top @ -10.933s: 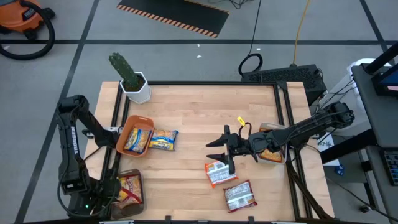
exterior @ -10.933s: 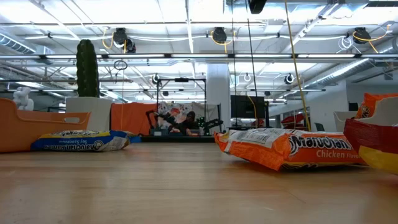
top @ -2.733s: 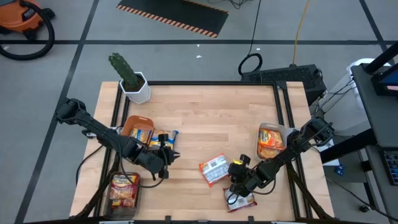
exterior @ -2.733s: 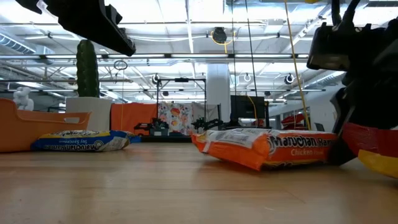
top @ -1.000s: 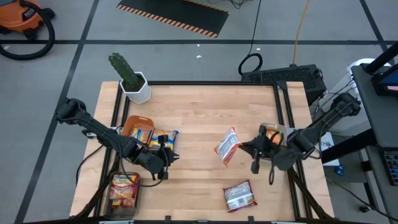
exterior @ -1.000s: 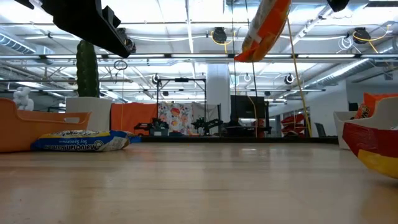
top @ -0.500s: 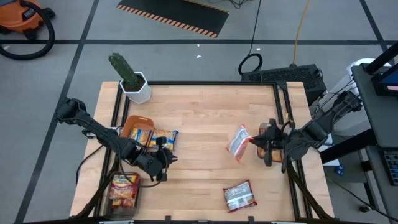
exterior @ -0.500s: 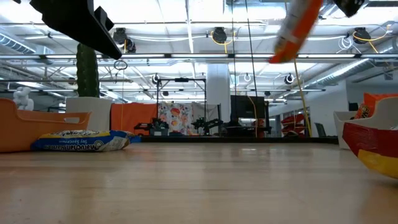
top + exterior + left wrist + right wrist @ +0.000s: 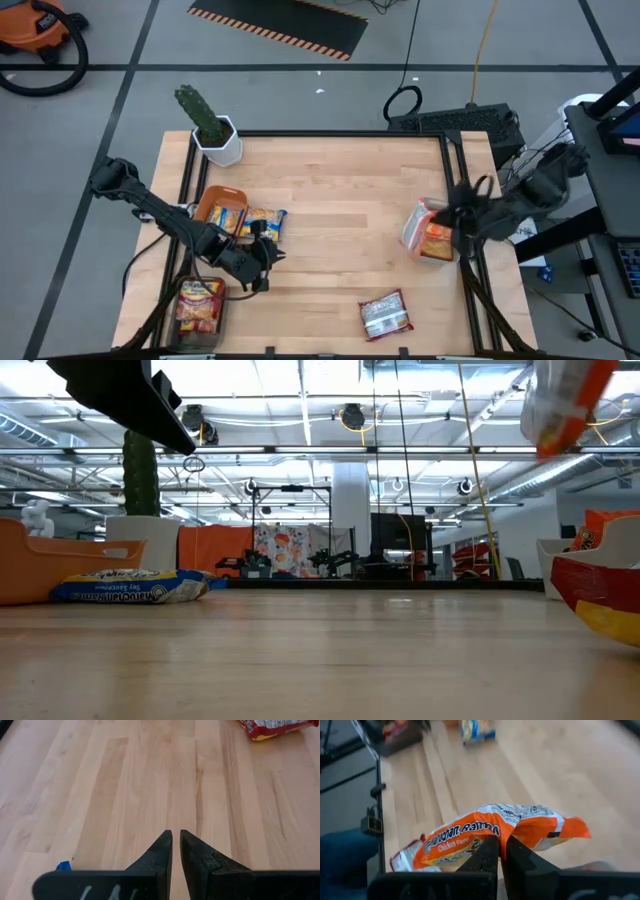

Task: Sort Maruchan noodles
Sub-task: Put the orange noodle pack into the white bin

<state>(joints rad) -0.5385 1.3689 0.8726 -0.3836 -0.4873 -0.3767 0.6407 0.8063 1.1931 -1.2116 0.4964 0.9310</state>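
Since a second before, the orange-and-white crinkly Maruchan packet (image 9: 417,226) had been carried rightward from mid-table to just over the grey tray (image 9: 446,251) at the right edge. It was pinched at one edge by the right gripper (image 9: 499,851), the jaws clamped on its film, and it was seen hanging high in the low view (image 9: 562,400).

Such a packet was judged light, with slippery film over a brittle noodle block, and best taken by an edge or seam.

The left gripper (image 9: 175,843), jaws together and empty, was held above bare wood near the blue-and-yellow packet (image 9: 264,223).

Another blue-and-yellow packet was held in the orange bowl (image 9: 205,207), a red one in the dark tray (image 9: 186,318) at the near left. A red-and-white packet (image 9: 385,313) was left lying on the near table.
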